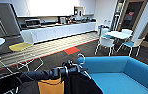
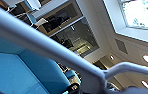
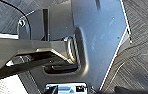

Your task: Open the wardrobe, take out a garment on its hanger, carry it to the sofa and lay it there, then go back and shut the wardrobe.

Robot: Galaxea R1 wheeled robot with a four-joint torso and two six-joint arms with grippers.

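Lower centre of head view: left arm comes in from frame left, w/ left claw (image 1: 70,68) at the hanger's neck.

- Hanger (image 1: 81,60): thin white; hook curls up just above the claw, centre frame. Left wrist view has its white bar (image 2: 47,50) crossing diagonally, close to lens.
- Claw state: looks clamped on the hanger neck, but fingers themselves not legible; grip is a judgement. Right claw: can't tell.
- Garment (image 1: 81,85): black, limp, hangs below the claw at bottom centre. Orange fabric (image 1: 51,86) shows just left of it, bottom edge.
- Sofa (image 1: 120,75): bright blue, lower right; back rim just beside the hook, seat open to the right.
- Background: white chairs and small desk (image 1: 117,35) upper right; kitchen counter (image 1: 57,31) across upper centre; red floor patch (image 1: 71,50) mid-frame.

Step in hand (judged): carry ending, lay-down due.
How to do well:
- Bring load over the seat, not the back rim, so fabric clears the edge.
- Lower till the hem rests on the cushion before letting go; limp cloth will fold if dropped.
- Keep hanger bar level.
- Risk: hook snagging on claw at release.
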